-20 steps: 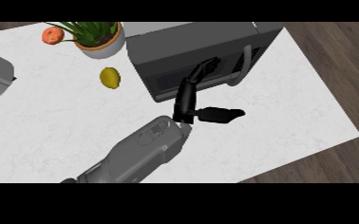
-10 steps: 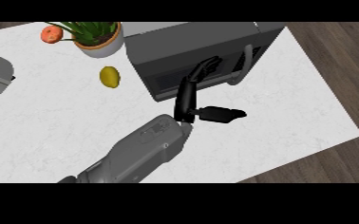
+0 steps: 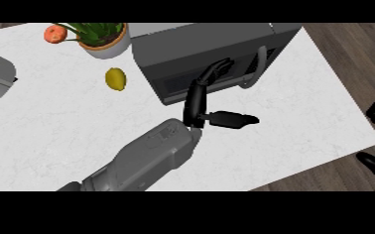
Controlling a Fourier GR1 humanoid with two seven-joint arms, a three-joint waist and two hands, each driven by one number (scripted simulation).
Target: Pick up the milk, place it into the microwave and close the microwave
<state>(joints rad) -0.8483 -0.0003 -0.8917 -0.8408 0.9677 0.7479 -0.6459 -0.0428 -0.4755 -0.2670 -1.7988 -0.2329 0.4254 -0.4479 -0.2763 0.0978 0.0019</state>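
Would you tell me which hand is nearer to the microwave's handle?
Left. The left hand touches the door just left of the handle; the right hand shows only at the view's lower right edge, far off.

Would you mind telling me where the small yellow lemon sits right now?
In the head view, the small yellow lemon lies on the white marble counter, upper left, just below the potted plant and left of the dark grey microwave.

We see the dark grey microwave (image 3: 212, 54) at the counter's far edge, door shut; milk hidden.
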